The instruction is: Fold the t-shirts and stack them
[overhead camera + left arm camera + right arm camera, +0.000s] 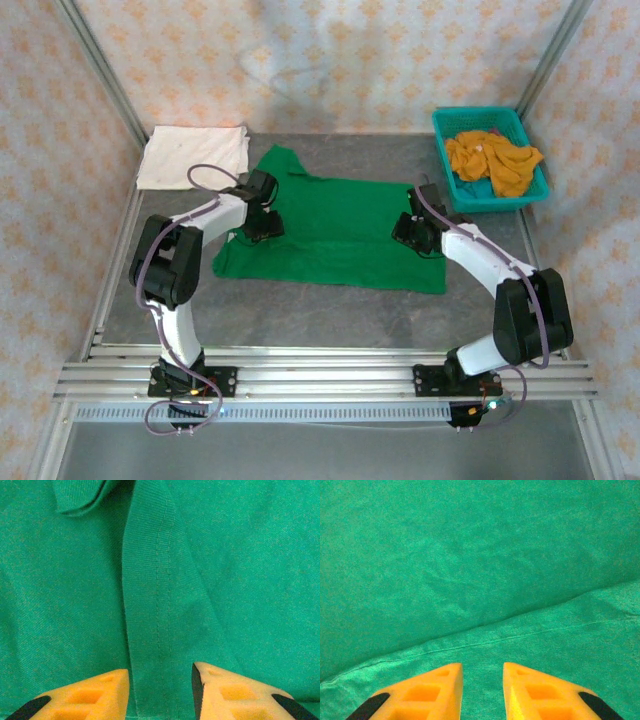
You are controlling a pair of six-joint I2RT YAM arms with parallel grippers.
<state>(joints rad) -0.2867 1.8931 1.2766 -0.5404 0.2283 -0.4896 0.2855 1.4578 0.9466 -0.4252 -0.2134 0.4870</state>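
Grey table (300, 310) bears one green t-shirt (340, 235), one cream t-shirt (192, 155), one basket (475, 114); left end effector (161, 670), right end effector (482, 666) both released.

The spread t-shirt (340, 230) is bright green; the far-left t-shirt (193, 155) cream-white; the far-right t-shirts (495, 160) mustard-orange, in a teal basket (476, 113); the table (330, 310) mottled grey; the left gripper (161, 670) and right gripper (482, 665) yellow-orange.
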